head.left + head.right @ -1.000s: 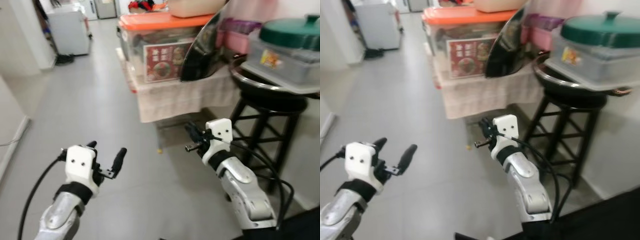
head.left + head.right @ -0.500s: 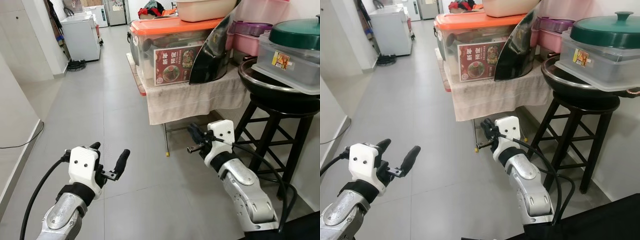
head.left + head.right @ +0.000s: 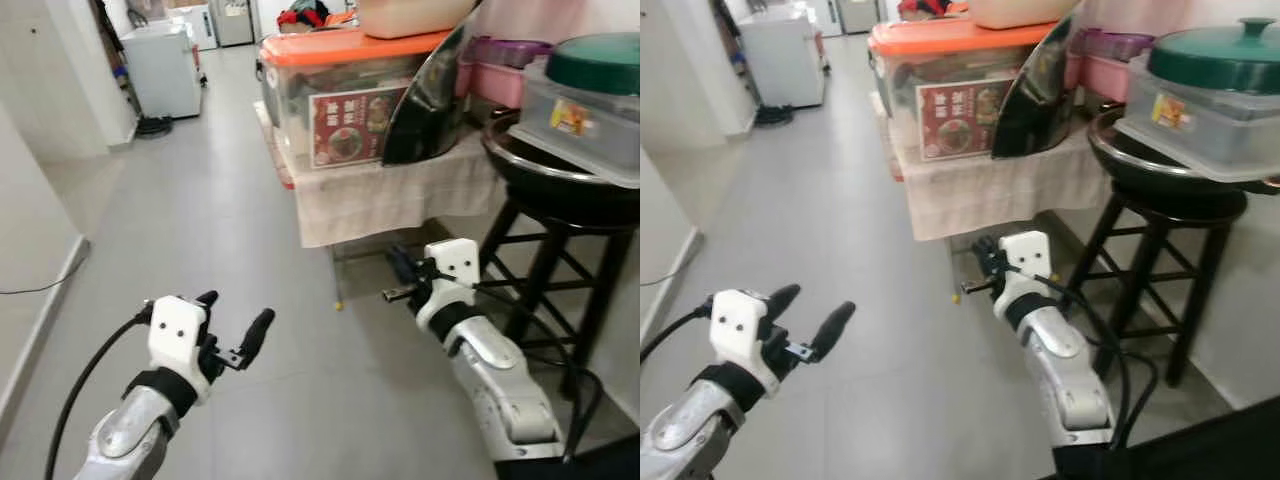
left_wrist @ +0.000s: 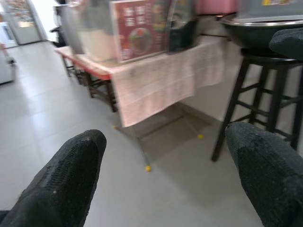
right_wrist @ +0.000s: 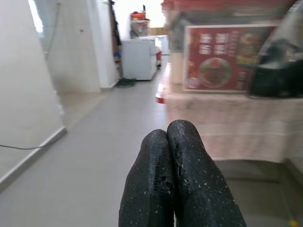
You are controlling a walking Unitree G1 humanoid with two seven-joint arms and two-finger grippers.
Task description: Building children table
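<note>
Now both my arms reach forward over the grey floor (image 3: 200, 200), holding nothing. My left gripper (image 3: 232, 325) sits at 7 o'clock, fingers (image 4: 66, 179) spread wide apart. My right gripper (image 3: 403, 270) sits at 4 o'clock, fingers (image 5: 182, 179) pressed together, near the draped table (image 3: 400, 195) at 1 o'clock. No children's table parts can be made out.

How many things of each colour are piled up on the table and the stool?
Orange: 1, the bin lid
Red: 1, the food poster
Black: 2, the big pan leaning on the table and the wok on the stool
Green: 1, the pot lid
Pink: 2, the tub and the paler box above it
Total: 7
</note>
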